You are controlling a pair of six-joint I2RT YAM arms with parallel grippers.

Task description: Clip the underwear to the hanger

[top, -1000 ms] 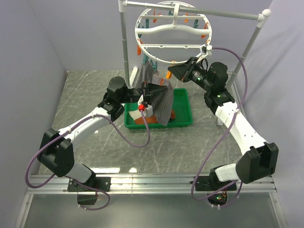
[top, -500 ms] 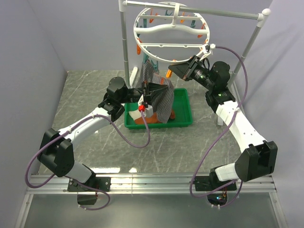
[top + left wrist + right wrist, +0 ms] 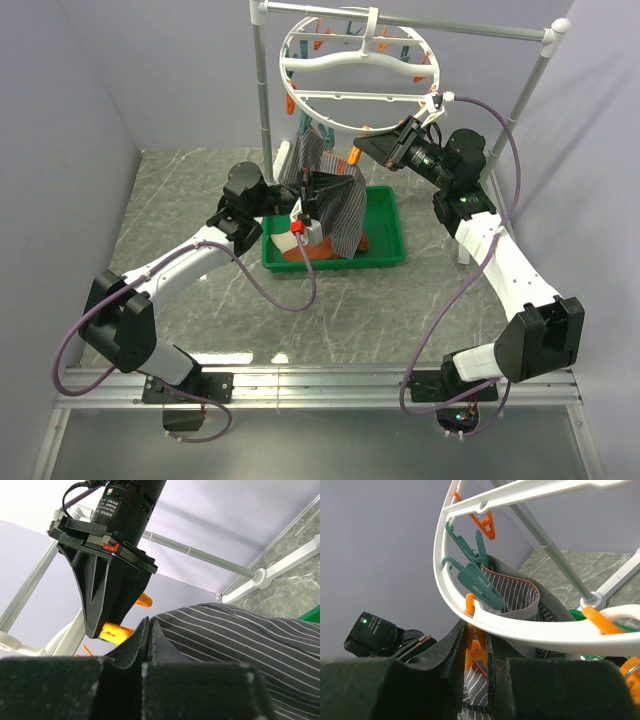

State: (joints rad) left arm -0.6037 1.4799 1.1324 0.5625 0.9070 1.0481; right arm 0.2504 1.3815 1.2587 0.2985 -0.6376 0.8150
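1. Grey marbled surface with lilac walls round it; the white tube rack frame stands at the back and carries the hanger by its top hook.
2. My left arm reaches forward and to the right, high over the green tray. The left hand has its jaws pressed together on a fold of the underwear, lifting the cloth off the tray.
3. My right arm is raised, elbow bent, wrist angled in toward the near lower rim of the hanger. The right hand has its fingers closed on an orange clothespin hanging from that rim.
4. The underwear hangs with its long axis roughly upright: waistband uppermost, just under the rim beside two teal clothespins, the striped legs draping down toward the tray. I cannot tell whether a pin already bites the waistband.
5. Against a second ago, the right hand sits slightly higher and the hanger ring has swung a little up and to the left. The left arm and the cloth look unchanged.
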